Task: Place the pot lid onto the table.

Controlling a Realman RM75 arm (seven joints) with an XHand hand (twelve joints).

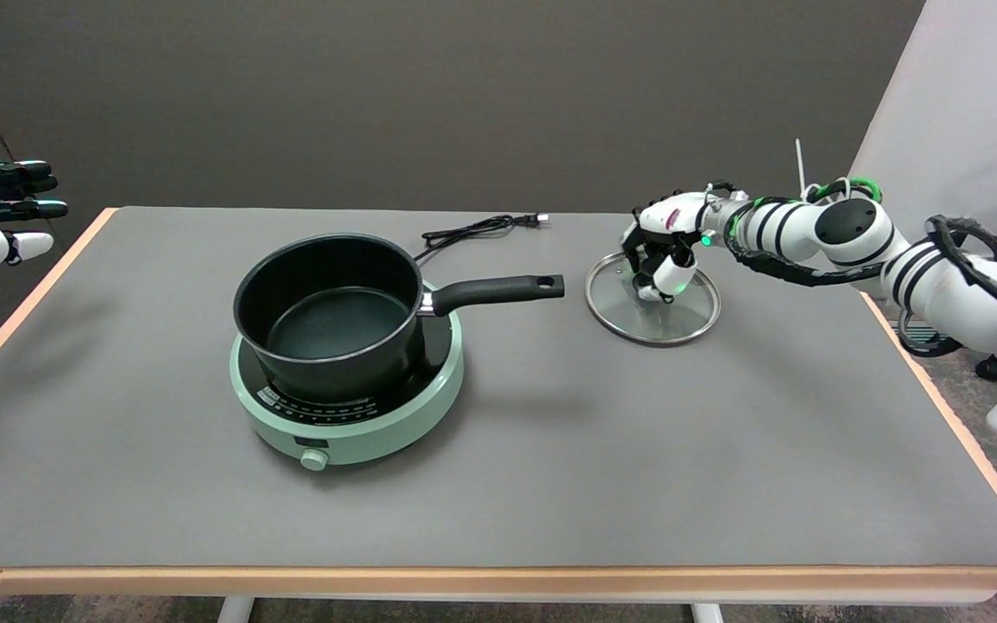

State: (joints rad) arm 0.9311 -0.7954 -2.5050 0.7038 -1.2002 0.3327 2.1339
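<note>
Though lying flat on the worktop [550, 484], right of the pot [330, 316], pot lid [652, 313] not yet released: right hand [661, 253] curled over its centre knob, apparently gripping. Risk: dragging or flipping the lid if lifted away before fingers open.

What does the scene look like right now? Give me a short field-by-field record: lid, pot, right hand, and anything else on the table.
lid: glass lid lying flat on the table, to the right of the pot handle's tip, apart from it
pot: black pot, uncovered, sitting on the green cooker, handle pointing right
right hand: right hand over the lid's middle, fingers curled down around its knob; whether it grips cannot be told
cord: black cord behind the pot
task state: lid is down on the table
</note>
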